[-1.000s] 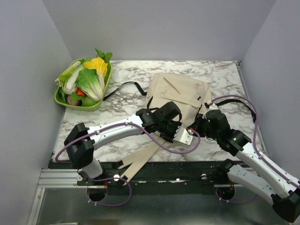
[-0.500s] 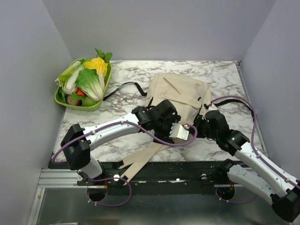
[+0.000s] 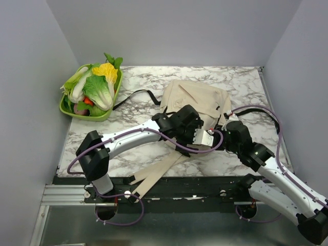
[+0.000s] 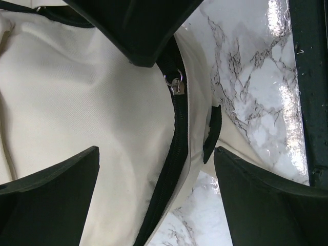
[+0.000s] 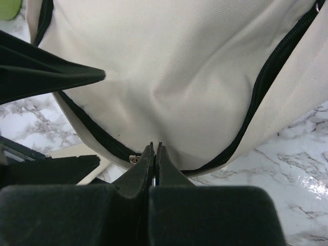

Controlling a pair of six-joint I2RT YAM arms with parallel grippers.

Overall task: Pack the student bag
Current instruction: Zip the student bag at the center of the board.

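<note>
Far left of the student bag (image 3: 197, 100), up in the back corner of the marble counter (image 3: 246, 82), there's a green tray (image 3: 93, 117) piled with toy veggies (image 3: 97, 87): leafy greens, a yellow cabbage-looking one, a bit of red. A thin black strap (image 3: 134, 96) snakes from the bag's left side out toward that tray.

The bag is a cream cloth backpack lying flat around the middle of the counter. Its long beige straps (image 3: 154, 178) trail off its near-left corner and over the counter's front edge.

The left gripper (image 4: 156, 154) sits over the near part of the bag, pointing down at it, with its fingers (image 4: 56, 195) spread wide and nothing between them but cloth below. Its wrist view shows the bag's black zipper (image 4: 174, 148) running between those fingers, with the silver zipper pull (image 4: 176, 85) farther up the track and a small black tab (image 4: 212, 130) on the bag's edge beside it.

The right gripper (image 5: 154, 149) comes in at the bag's near-right edge, with its fingers pressed tight together. The tips sit right on the black zipper trim, and a little silver pull (image 5: 134, 159) is just beside them. I honestly can't tell whether any cloth is pinched in there.
</note>
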